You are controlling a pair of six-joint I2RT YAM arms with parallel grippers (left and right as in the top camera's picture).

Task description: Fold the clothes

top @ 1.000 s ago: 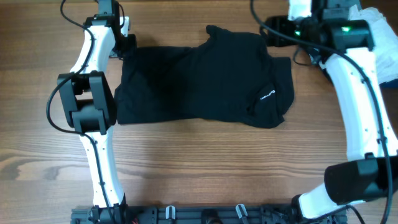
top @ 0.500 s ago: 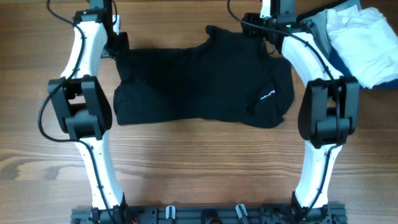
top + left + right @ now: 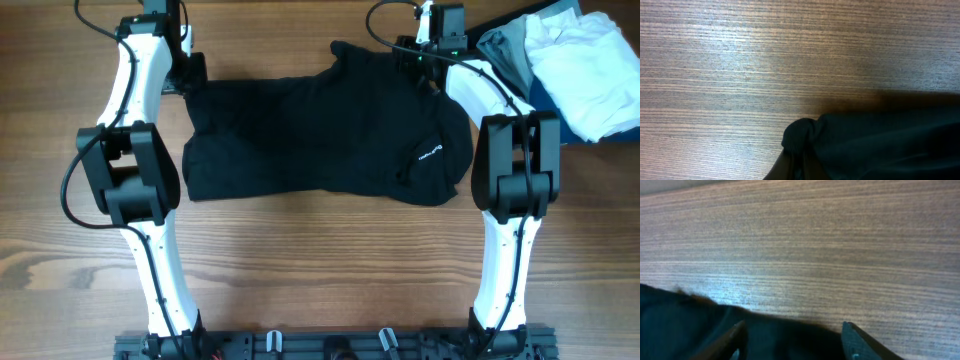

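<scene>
The black shirt (image 3: 320, 130) lay spread across the far half of the worktop (image 3: 330, 270), its long near edge running almost straight from left to right and its far edge rising into a hump near the middle. A small white logo (image 3: 430, 153) showed close to the shirt's right edge. The left gripper (image 3: 190, 72) sat at the shirt's far left corner; in the left wrist view that corner appeared as a bunched knot of cloth (image 3: 800, 136) with bare wood beyond it, and the fingers themselves were shut and pinching the cloth. The right gripper (image 3: 425, 62) was at the far right corner, and in the right wrist view its fingers (image 3: 732, 339) stood wide apart with the dark hem lying between them and nothing caught. Beyond that hem the wood ran on bare to the top of the view. Off the shirt's right side, at the far right corner of the worktop, a white garment (image 3: 590, 70) and a grey garment (image 3: 505, 55) lay heaped together, the grey one just beside the right arm. Between the shirt's near edge and the arm bases stretched a broad band of bare wood, crossed only by the two arms at either side.
</scene>
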